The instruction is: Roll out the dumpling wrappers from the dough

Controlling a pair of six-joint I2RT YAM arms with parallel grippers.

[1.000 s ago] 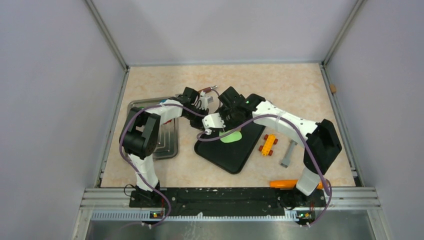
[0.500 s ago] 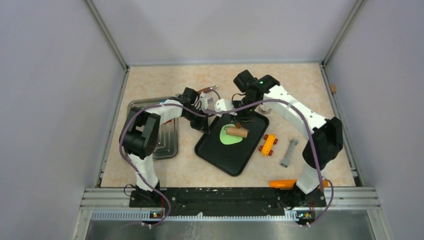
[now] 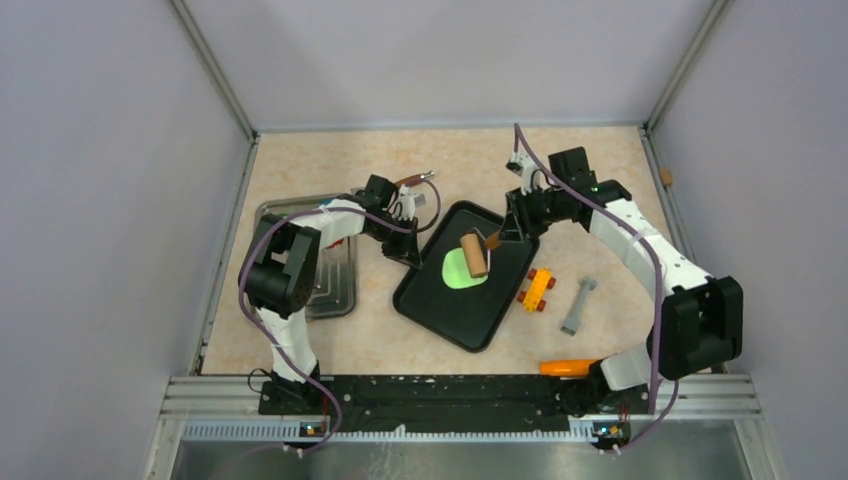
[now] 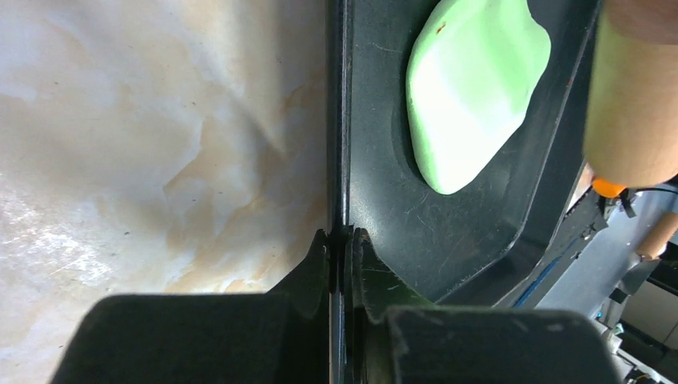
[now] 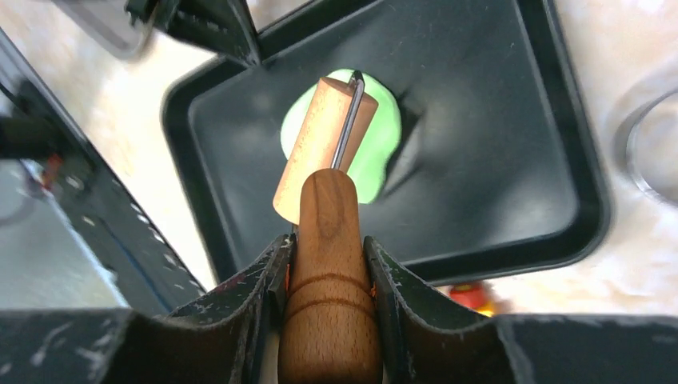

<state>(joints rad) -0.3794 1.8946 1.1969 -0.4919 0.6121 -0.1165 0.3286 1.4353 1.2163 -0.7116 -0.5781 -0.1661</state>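
Observation:
The dough (image 3: 460, 270) is a flattened lime-green blob lying in the black tray (image 3: 470, 320). A wooden roller (image 3: 473, 254) is held above its far right part. My right gripper (image 3: 497, 238) is shut on the roller's wooden handle (image 5: 329, 264), and the barrel (image 5: 320, 148) hangs over the dough (image 5: 380, 156). My left gripper (image 3: 413, 245) is shut on the tray's left rim (image 4: 342, 160), with the dough (image 4: 476, 88) just beyond. No dumpling wrappers are in view.
A metal tray (image 3: 337, 285) lies at the left under the left arm. A brown-handled tool (image 3: 415, 180) lies behind the black tray. An orange and red toy brick (image 3: 537, 289), a grey piece (image 3: 578, 306) and an orange object (image 3: 568, 367) lie to the right. A metal ring (image 5: 652, 144) sits beside the black tray.
My right arm has swung back and to the right, lifting the roller above the dough and turning it. The left gripper has stayed on the tray rim.

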